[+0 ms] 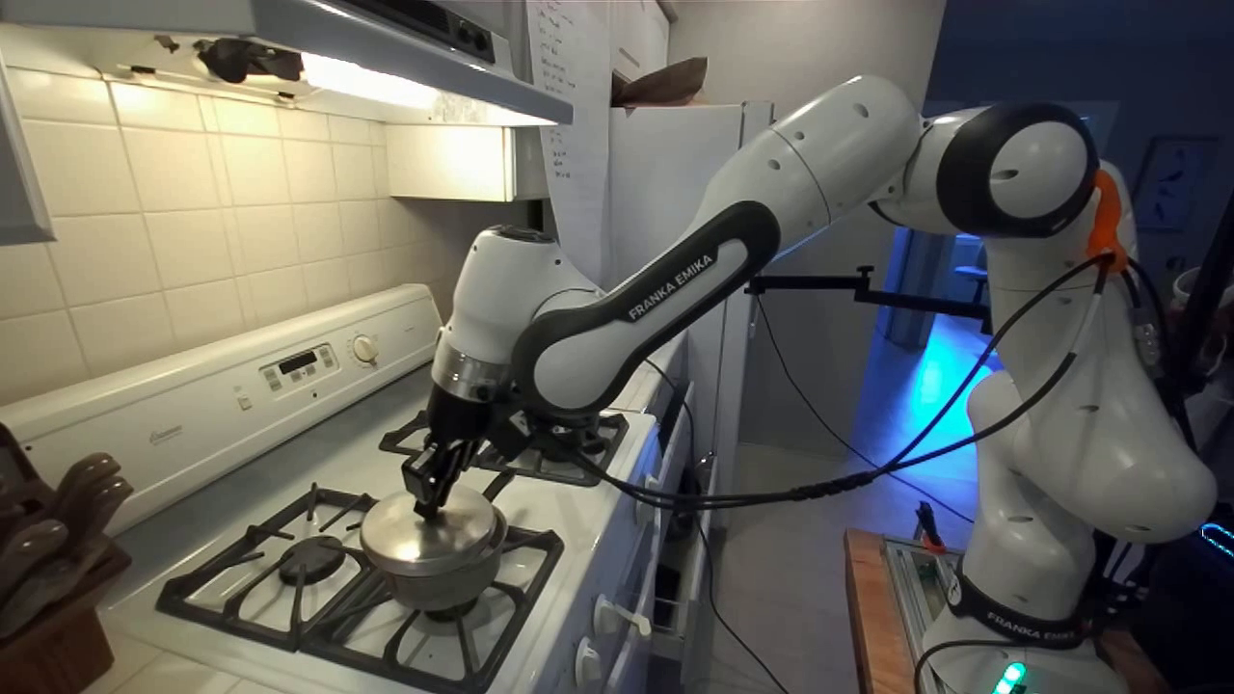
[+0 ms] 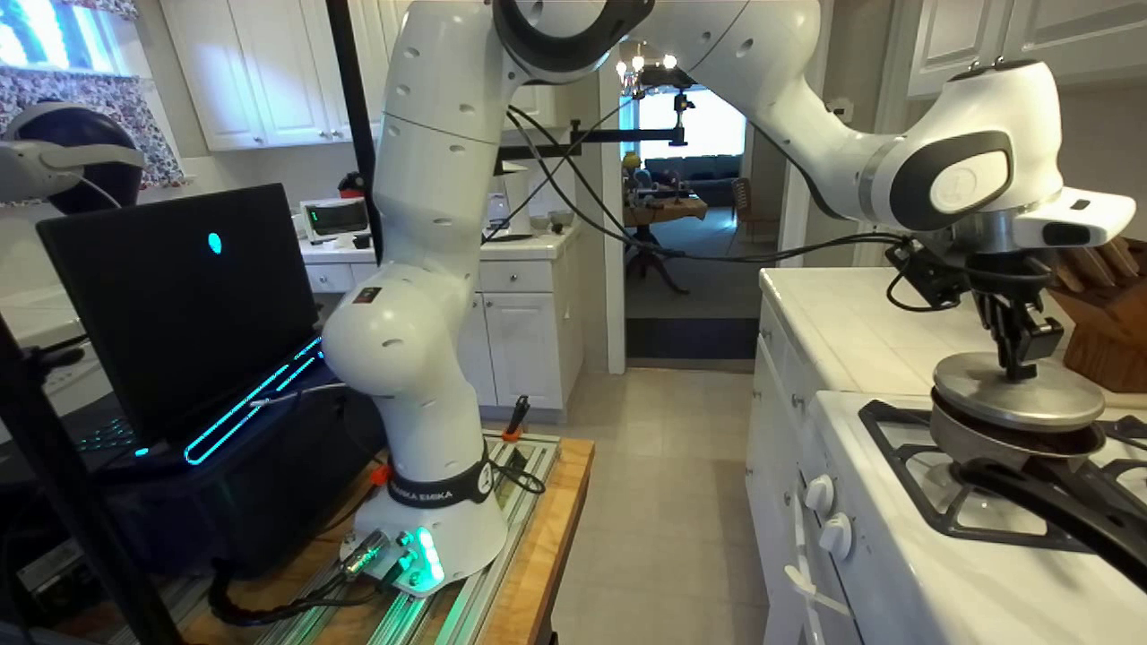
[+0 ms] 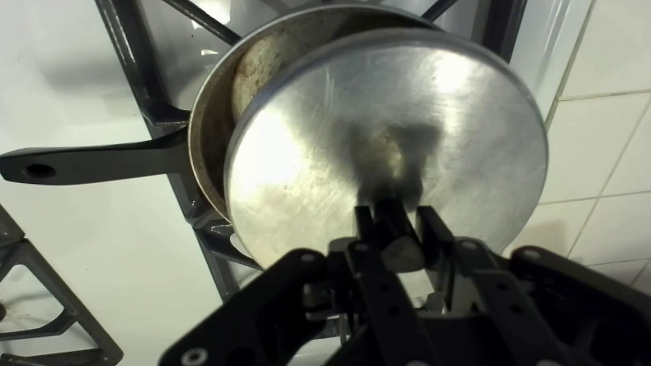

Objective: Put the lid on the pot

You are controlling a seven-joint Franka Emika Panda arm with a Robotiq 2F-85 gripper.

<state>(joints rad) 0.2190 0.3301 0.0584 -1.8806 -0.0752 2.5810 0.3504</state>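
Above lid (image 3: 376, 137): blkd @ ctr by tool (image 3: 395, 216); outer part open from top.
Handle (image 3: 101, 163): in the way, juts over tabletop (image 3: 117, 254) strip btw grates (image 3: 133, 56).
Pot (image 3: 213, 132): crescent gap open, handle side; lid over rest.
Rear burner (image 1: 310, 561): room beside pot, up to backguard (image 1: 222, 405).
Hood (image 1: 405, 48): overhead limit at back.
Knife block (image 2: 1111, 331): obst. just past tabletop end.
Aisle floor (image 2: 663, 484): passable; cables (image 1: 718, 502) hang across.

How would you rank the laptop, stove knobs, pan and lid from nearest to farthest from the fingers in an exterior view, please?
1. The lid, held in the fingers.
2. The pan, just beneath the lid.
3. The stove knobs, lower and to the left in the picture.
4. The laptop, far over at the picture's left.
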